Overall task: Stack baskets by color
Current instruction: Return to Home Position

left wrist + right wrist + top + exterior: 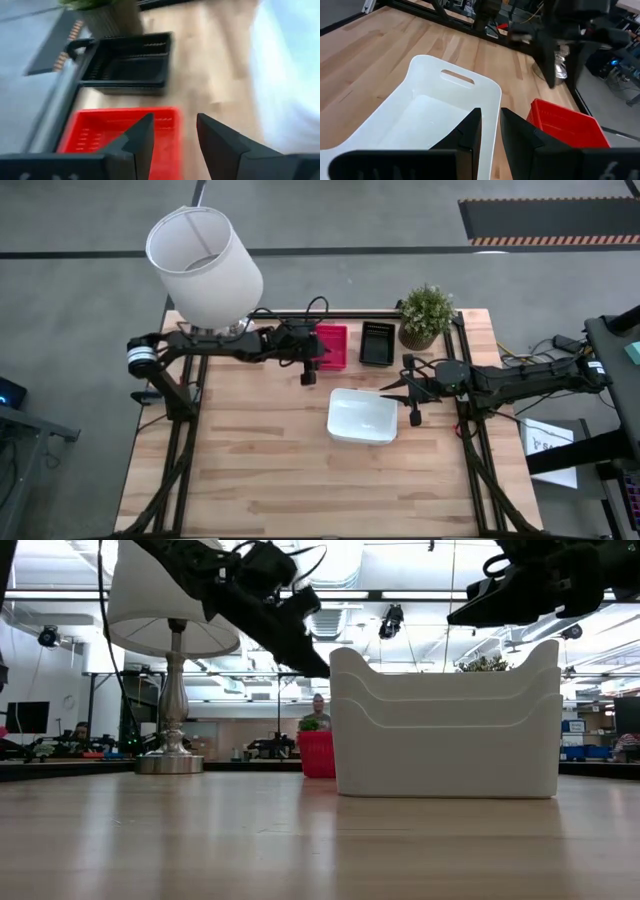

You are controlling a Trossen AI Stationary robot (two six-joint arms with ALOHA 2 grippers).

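Observation:
A red basket [332, 343] and a black basket [377, 343] rest side by side on their bottoms at the table's far edge. Nearer the middle stands a stack of nested white baskets [362, 416], which the low view shows as white baskets [445, 720] with three rims. My left gripper [175, 125] hovers open above the red basket's [100, 130] near end, holding nothing. My right gripper [490, 114] hangs above the right rim of the top white basket [435, 115], its fingers a narrow gap apart and holding nothing.
A lamp with a large white lampshade [205, 265] stands at the far left corner. A potted green plant [427, 315] sits just right of the black basket. Bare wood [260, 470] fills the near half of the table. Black frame rails [185, 430] run along its sides.

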